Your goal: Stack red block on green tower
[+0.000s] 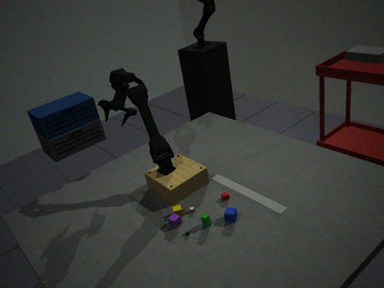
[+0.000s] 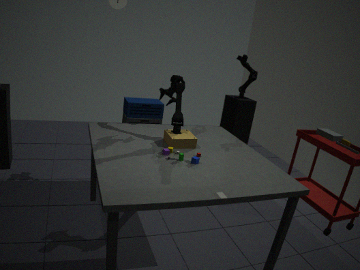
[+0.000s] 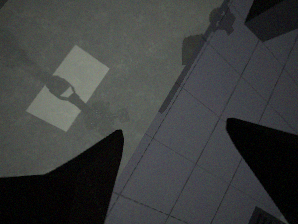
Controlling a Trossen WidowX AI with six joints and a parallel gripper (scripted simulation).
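1. Grey table (image 1: 291, 153) carried the tan base block (image 1: 177, 177), which served as landmark.
2. Red block (image 1: 225, 196) lay on the table just off the base's front corner, toward the pale strip (image 1: 249, 193).
3. Green tower (image 1: 206, 220) stood further out from the base, upright, apart from its neighbours.
4. Blue block (image 1: 230, 214) sat beside the tower, on the red block's side.
5. Yellow block (image 1: 177, 209) lay near the base's front edge; purple block (image 1: 174, 220) just beyond it.
6. Two tiny pieces, one white (image 1: 191, 209), one dark (image 1: 187, 233), lay among them.
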